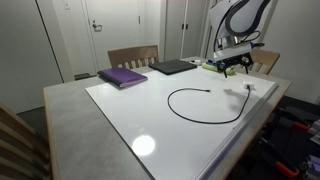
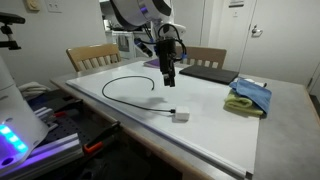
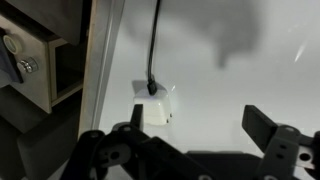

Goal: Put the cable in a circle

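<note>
Lying on the white table, the cable curves in an open arc, not a closed ring, its near end plugged into a small white block. Just behind it, the gripper hangs over the table with jaws spread wide, holding nothing. Farther back sit a laptop and a cloth.

Thin black cable, open curved loop, lying flat on white tabletop

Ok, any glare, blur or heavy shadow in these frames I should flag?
In an exterior view, a glare spot washes out part of the white table, though the cable reads clearly. Wrist view: the gripper is dark and soft-focused up close, and a diffuse shadow lies on the table.
</note>
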You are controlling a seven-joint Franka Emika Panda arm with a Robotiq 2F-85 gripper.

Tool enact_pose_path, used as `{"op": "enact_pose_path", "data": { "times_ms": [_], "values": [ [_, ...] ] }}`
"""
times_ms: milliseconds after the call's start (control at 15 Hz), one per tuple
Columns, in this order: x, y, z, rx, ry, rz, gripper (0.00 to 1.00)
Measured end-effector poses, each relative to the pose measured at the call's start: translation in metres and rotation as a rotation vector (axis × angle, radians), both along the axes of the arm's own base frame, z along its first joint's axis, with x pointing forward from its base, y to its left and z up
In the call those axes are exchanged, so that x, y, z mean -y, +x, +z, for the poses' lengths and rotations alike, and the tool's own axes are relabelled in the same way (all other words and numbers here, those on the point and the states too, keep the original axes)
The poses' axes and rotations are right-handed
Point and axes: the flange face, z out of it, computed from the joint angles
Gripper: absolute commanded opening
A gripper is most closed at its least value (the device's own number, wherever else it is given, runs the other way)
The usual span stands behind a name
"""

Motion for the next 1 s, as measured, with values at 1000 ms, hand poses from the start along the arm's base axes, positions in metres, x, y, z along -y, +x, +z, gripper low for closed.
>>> {"op": "enact_pose_path", "data": {
  "times_ms": [1000],
  "values": [
    [0.103,-0.048,-0.009,0.133,0.128,-0.014,1.0]
  ]
}}
